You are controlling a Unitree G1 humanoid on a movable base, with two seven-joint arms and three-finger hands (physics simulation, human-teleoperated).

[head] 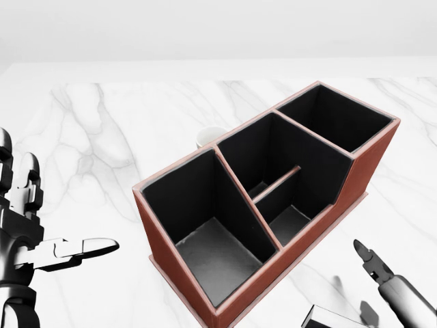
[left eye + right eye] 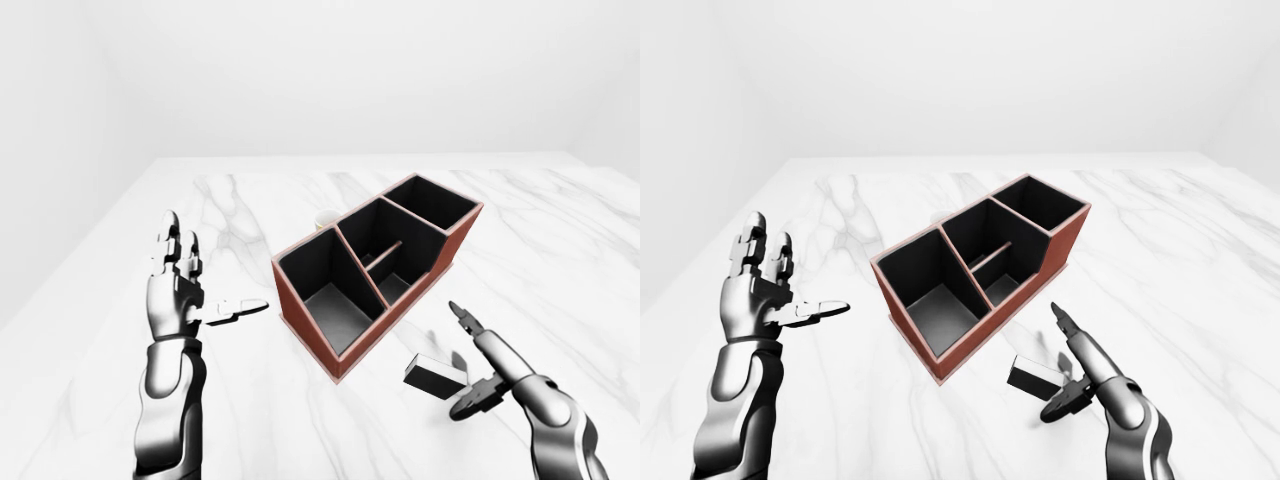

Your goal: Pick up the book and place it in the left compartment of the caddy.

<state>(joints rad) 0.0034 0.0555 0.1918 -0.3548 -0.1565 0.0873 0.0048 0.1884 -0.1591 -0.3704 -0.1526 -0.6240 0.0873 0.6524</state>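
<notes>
Caddy: red-brown rectangular caddy (image 2: pixel 378 282) with dark compartments, standing on the white marble desk (image 2: pixel 560 250).
Book: small dark book with white page edges (image 2: pixel 436 375), lying on the desk near the caddy's lower right side, outside it.
Right hand (image 2: pixel 478 368): fingers spread, held just beside the book, not closed on it.
Left hand (image 2: pixel 185 290): raised at the left, fingers spread, holding nothing.
Cup: small white cup (image 1: pixel 209 137), partly hidden above the caddy.

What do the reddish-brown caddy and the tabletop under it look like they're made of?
The reddish-brown rectangular caddy looks like leather or faux leather over board: matte brown outer walls, a paler rim, dark dull lining inside. It could also be painted wood.

The white tabletop reads as polished marble or a marble-print laminate: grey veins run across it and it has a soft sheen.
</notes>
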